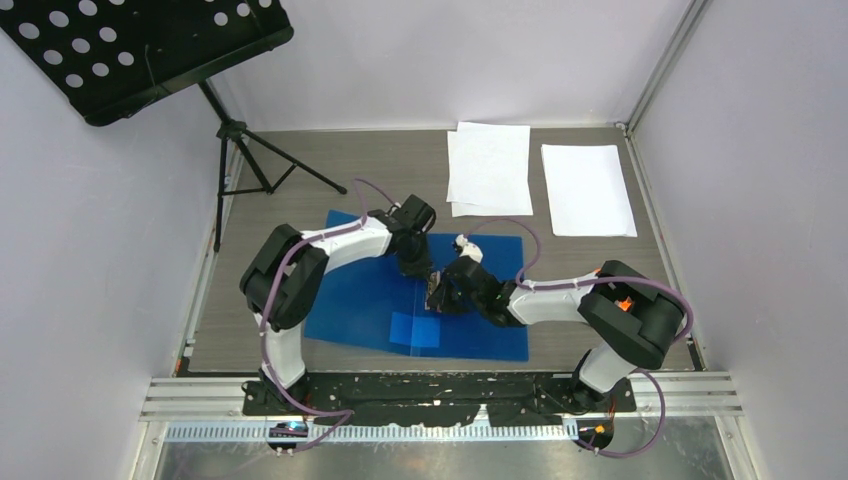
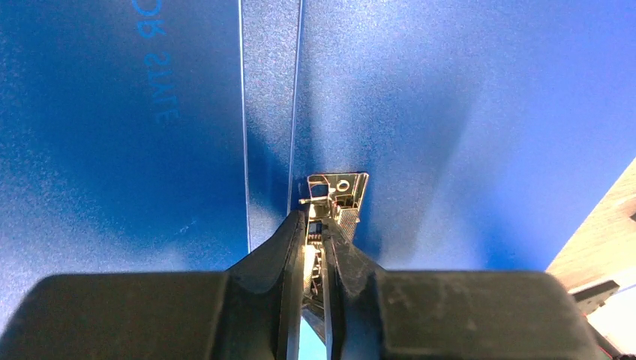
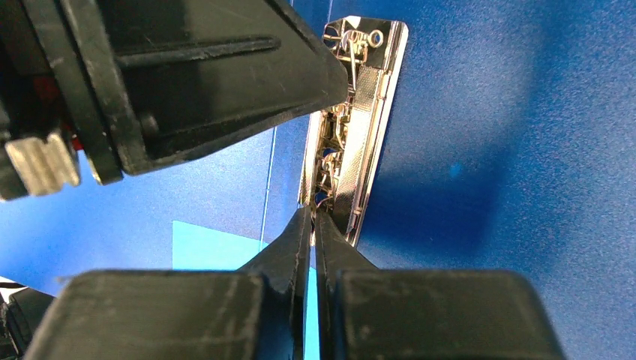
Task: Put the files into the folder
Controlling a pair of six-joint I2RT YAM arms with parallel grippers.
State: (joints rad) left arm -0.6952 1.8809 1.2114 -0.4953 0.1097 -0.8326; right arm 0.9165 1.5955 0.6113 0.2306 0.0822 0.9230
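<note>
Folder (image 1: 360, 300) lies open flat on the table (image 1: 300, 165), blue inside faces up. It sits toward the near edge and left of centre, with the spine running near to far. The metal clip (image 2: 339, 196) sits just right of the spine.

Step in hand, by my read: you're opening the clip, and no sheet is in yet.

- **Left gripper** (image 2: 315, 225): clenched narrowly on the clip's far end, with bright metal showing between the fingers.
- **Right gripper** (image 3: 312, 217): pressed closed, tips touching the opposite end of the clip (image 3: 360, 127). You can't tell if anything thin is pinched there.

The files (image 1: 488, 165) wait along the far edge, well apart from the folder. One loose stack lies near the middle and a second pile (image 1: 588, 188) toward the far right corner.

Next move probably calls for lifting the clip lever fully and keeping it up with one arm. The other arm then goes for a sheet.

Look of the folder: thin, matte, slightly grainy plastic with faint mirrored lettering in the left wrist view. A lighter rectangular patch (image 1: 415, 330) shows by the near edge. The clip is shiny, stamped metal. A music stand (image 1: 150, 50) is at the far left corner, not involved.
</note>
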